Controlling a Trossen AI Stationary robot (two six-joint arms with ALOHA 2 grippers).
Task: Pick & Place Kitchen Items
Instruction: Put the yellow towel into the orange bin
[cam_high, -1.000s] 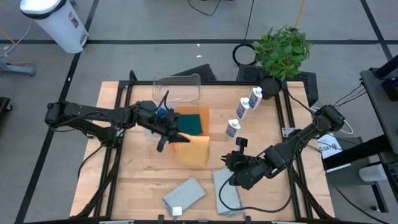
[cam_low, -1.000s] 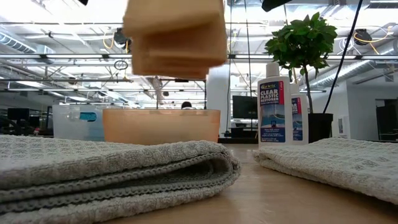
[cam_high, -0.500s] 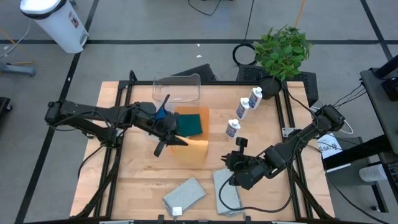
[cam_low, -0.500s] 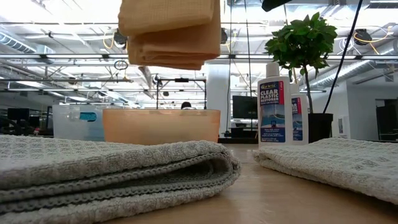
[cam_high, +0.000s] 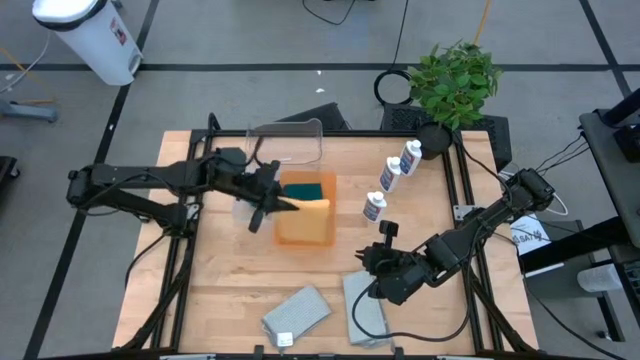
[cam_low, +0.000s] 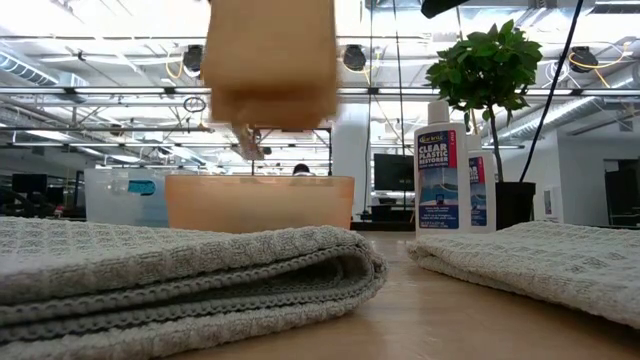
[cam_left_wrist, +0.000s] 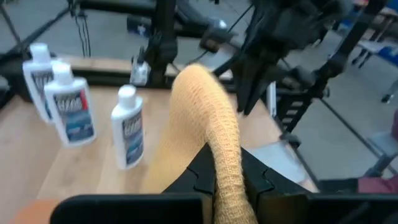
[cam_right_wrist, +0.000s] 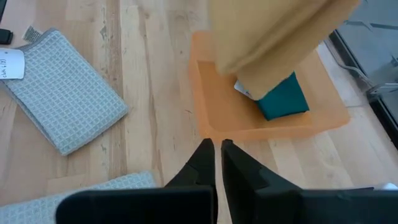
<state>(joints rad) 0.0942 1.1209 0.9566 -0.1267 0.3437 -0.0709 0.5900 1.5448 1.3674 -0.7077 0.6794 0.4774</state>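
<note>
Reaching in from my left side, my left end effector (cam_high: 283, 204) is clenched on the orange cloth (cam_high: 308, 220), my fingers (cam_left_wrist: 202, 177) pinching its fold while it hangs in the air above the orange tray (cam_high: 304, 238). In the low view the cloth (cam_low: 270, 62) hangs well clear of the tray's rim (cam_low: 258, 203). A dark green pad (cam_high: 306, 188) lies in the tray at its far end, partly under the cloth; from my right wrist it shows as a teal block (cam_right_wrist: 283, 99) on the tray floor. My right end effector (cam_high: 372, 290) waits raised at the near right, fingers (cam_right_wrist: 205, 158) pressed together on nothing, well above one grey cloth (cam_high: 363, 310); a second grey cloth (cam_high: 296, 313) lies to its left. Both are folded, with a waffle weave. Three white bottles (cam_high: 391, 180) with blue labels stand in a slanted row right of the tray, apart from it. A clear tub (cam_high: 288, 141) sits behind the tray, and a potted plant (cam_high: 455, 82) stands at the far right corner of the wooden surface (cam_high: 220, 280).
</note>
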